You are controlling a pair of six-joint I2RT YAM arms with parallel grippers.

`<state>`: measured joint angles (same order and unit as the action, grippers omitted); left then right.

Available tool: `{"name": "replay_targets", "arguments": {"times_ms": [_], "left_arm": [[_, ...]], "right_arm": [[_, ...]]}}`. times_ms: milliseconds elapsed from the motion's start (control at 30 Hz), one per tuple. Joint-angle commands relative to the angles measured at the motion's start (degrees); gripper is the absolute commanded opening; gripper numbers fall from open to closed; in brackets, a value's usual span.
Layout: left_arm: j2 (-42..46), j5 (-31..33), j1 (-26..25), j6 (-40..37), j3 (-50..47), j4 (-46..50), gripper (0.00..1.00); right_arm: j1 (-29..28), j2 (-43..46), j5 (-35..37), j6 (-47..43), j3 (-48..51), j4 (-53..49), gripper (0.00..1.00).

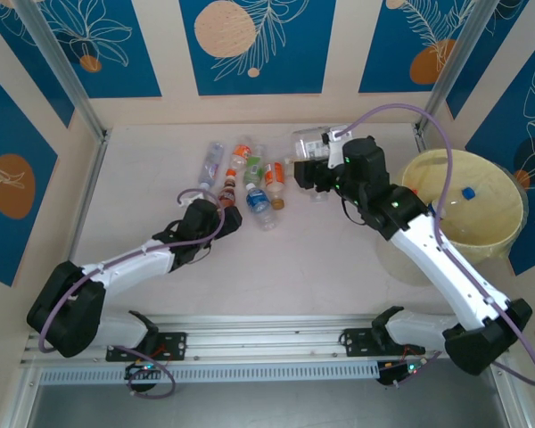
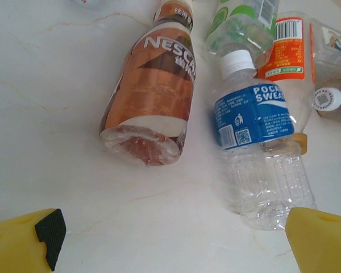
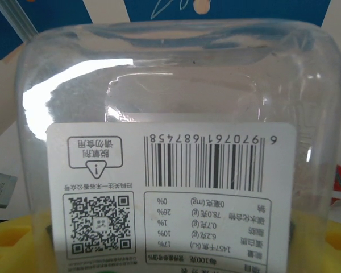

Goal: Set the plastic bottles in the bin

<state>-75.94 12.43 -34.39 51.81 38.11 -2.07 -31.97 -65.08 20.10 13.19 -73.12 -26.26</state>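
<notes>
Right wrist — clear bottle (image 3: 170, 85) clamped in right end effector (image 3: 173, 250).

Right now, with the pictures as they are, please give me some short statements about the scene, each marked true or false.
1. The left fingers are shut on the Nescafe bottle. False: they are open, and the bottle lies on the table apart from them.
2. The right fingers hold a clear bottle with a barcode label. True.
3. The Pocari Sweat bottle has a white cap. True.
4. The bin stands at the table's left side. False: it stands at the right.
</notes>
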Motion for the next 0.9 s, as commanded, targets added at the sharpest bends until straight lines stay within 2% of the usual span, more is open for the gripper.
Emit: {"name": "replay_targets", "arguments": {"times_ms": [0,333,600,700,767,867], "left_arm": [[1.27,0.93,1.21,-2.13,1.60,0.67,1.00],[-0.60,-1.20,1.65,-0.77,1.54,-1.19,1.00],[-3.56,-4.21,1.68,0.04,2.98,-1.79,1.00],[-3.77,-4.25,1.69,-0.19,3.11,-1.98,1.00],[-3.82,-4.16,1.75,-0.37,3.27,-2.00,1.00],[-3.78,-4.22,1.91,-0.66,3.54,-1.98,1.00]], "right_arm": [[1.01,5.02,0.98,-3.56,-2.07,-1.44,0.00],[8.72,15.57,3.18,-7.61,-0.18,-2.54,0.00],[21.35,20.72,3.73,-6.85,1.79,-0.99,0.00],[26.51,20.26,9.26,-5.75,-0.55,-4.54,0.00],[30.09,19.20,15.83,-4.93,-2.58,-8.12,0.00],[34.77,18.68,19.12,-5.10,-3.48,-10.28,0.00]]}}
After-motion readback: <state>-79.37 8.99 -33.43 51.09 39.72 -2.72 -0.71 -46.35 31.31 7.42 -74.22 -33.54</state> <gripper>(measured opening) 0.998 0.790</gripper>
